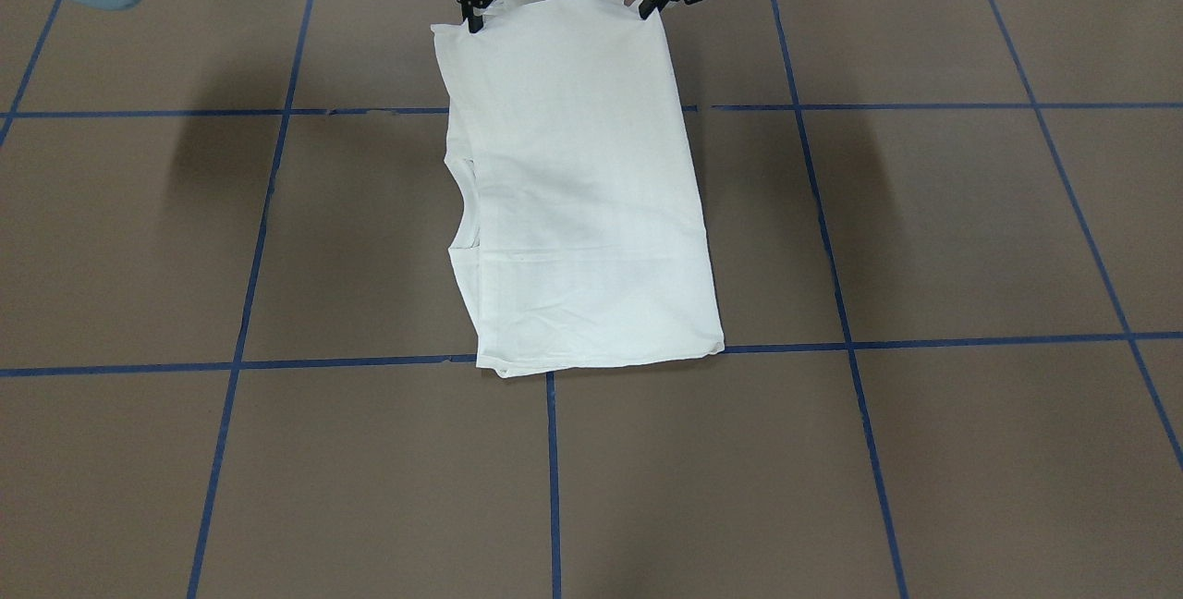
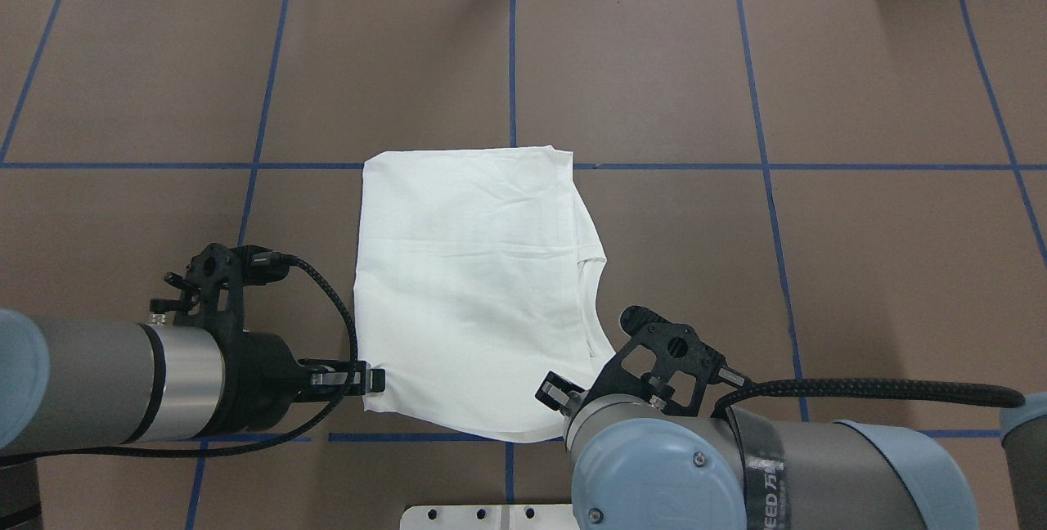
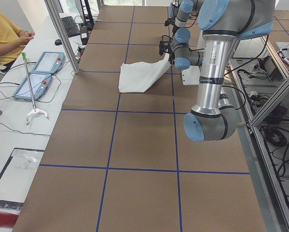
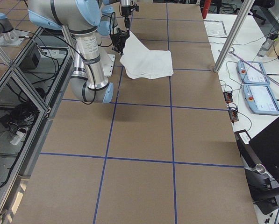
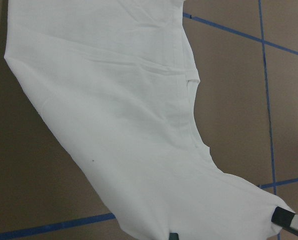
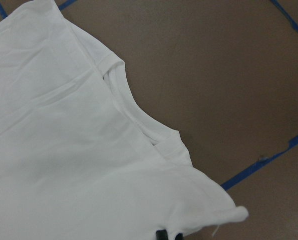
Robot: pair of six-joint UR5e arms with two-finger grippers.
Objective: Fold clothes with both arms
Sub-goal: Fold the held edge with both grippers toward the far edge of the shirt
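Note:
The white shirt (image 1: pixel 573 192) lies folded into a rectangle on the brown table, with the neck opening (image 1: pixel 459 201) at one side edge. No printed text shows on the shirt. Its edge nearest the robot is lifted off the table. My left gripper (image 1: pixel 647 9) is shut on one corner of that edge, and it also shows in the overhead view (image 2: pixel 372 380). My right gripper (image 1: pixel 474 21) is shut on the other corner, on the neck side. In the overhead view my right wrist (image 2: pixel 654 366) hides that grip. The shirt also shows in the overhead view (image 2: pixel 474 285) and both wrist views (image 5: pixel 129 125) (image 6: pixel 64 150).
Blue tape lines (image 1: pixel 551 479) grid the table. The white pedestal base (image 2: pixel 474 516) sits at the near edge between the arms. An operator in yellow (image 3: pixel 4 34), two teach pendants (image 3: pixel 40 72) and aluminium posts (image 3: pixel 62 34) stand beyond the far edge.

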